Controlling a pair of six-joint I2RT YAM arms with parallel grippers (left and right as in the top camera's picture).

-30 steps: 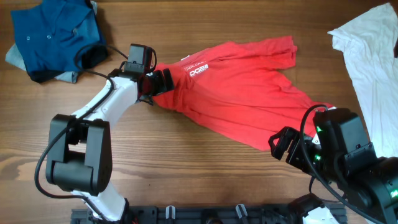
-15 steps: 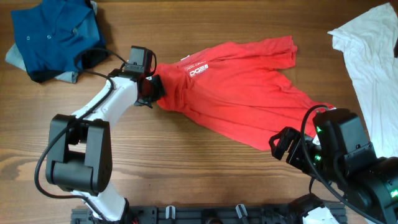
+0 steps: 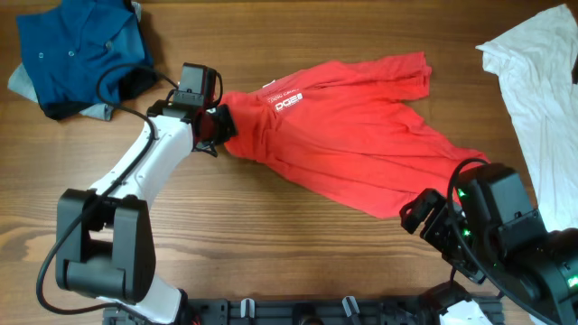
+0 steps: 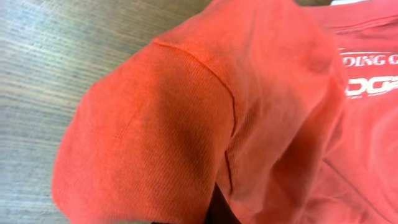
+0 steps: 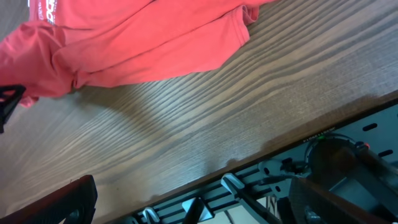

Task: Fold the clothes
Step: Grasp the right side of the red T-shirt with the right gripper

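Red T-shirt (image 3: 352, 135): lies crumpled and slantwise across the middle of the bench, from upper left to lower right. It is a soft matte knit drawn into long creases.
Lettering (image 3: 287, 102): small white print, face up, near the shirt's left end.
Sleeve (image 4: 155, 124): fills the left wrist view as a rounded lobe with a curved stitched seam and a fine ribbed weave. It hides the fingers beneath it.
Left fingers (image 3: 220, 127): together, clamped on the shirt's left end, where the cloth bunches.
Right fingers (image 5: 68, 200): wide apart and holding nothing, over bare wood just off the shirt's lower right hem.
Bench (image 3: 271, 244): brown wood-grain top with long dark streaks.
Blue garments (image 3: 81, 50): a buttoned heap in the far left corner, apart from the shirt.
Black cable (image 3: 135, 108): curves from the left arm past the edge of the blue heap.
White garment (image 3: 533, 81): thin and rumpled at the far right edge, apart from the shirt.
Rail (image 5: 261, 180): dark metal with clips, along the near edge of the bench.
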